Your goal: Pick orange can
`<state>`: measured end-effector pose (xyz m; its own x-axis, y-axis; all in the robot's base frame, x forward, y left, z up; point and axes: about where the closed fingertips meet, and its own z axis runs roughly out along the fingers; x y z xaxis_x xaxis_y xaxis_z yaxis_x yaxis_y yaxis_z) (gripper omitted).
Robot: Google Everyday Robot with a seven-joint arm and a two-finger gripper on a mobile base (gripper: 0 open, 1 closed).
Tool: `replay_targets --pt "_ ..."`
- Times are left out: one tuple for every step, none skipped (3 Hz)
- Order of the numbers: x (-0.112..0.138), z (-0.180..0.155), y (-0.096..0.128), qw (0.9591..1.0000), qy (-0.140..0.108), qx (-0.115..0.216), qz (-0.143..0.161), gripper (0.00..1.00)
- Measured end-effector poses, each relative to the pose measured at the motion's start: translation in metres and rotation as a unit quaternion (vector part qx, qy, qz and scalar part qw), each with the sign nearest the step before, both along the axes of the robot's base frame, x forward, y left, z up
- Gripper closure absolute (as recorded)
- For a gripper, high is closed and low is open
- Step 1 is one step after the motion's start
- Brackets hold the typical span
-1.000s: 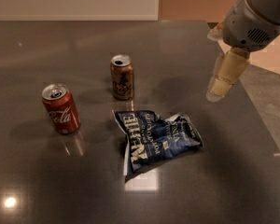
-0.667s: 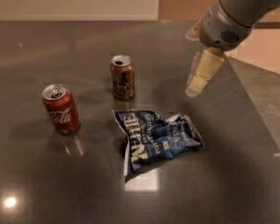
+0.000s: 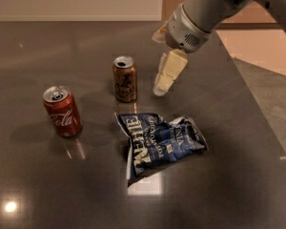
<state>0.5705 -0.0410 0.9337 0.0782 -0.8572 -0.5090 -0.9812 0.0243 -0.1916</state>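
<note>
The orange can (image 3: 125, 78) stands upright on the dark table (image 3: 47, 185), left of centre. It is copper-brown with a silver top and dark script. My gripper (image 3: 163, 75) hangs from the grey arm that enters from the top right. It is just to the right of the can, about level with it, and does not touch it. It is open and empty. One cream finger (image 3: 168, 70) points down and to the left, and the other is mostly hidden behind the wrist.
A red Coca-Cola can (image 3: 62, 110) stands upright to the left of the orange can. A crumpled blue chip bag (image 3: 159, 142) lies flat just in front of the orange can and below the gripper. The table's right edge (image 3: 257, 109) runs diagonally.
My gripper has moved left and a little down, from the table's right side to close beside the orange can. The cans and the bag have not moved.
</note>
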Motion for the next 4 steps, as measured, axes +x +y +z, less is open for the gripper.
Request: replay_targets --pt "0.019 -0.009 0.028 0.9994 0.02 0.026 0.009 0.0" --pt "0.036 -0.017 0.047 0.998 0.042 0.046 0.009 0.0" --pt "0.046 -0.025 0.061 0.9967 0.057 0.057 0.002 0.0" --pt "0.045 -0.03 0.071 0.9954 0.069 0.067 -0.003 0.0"
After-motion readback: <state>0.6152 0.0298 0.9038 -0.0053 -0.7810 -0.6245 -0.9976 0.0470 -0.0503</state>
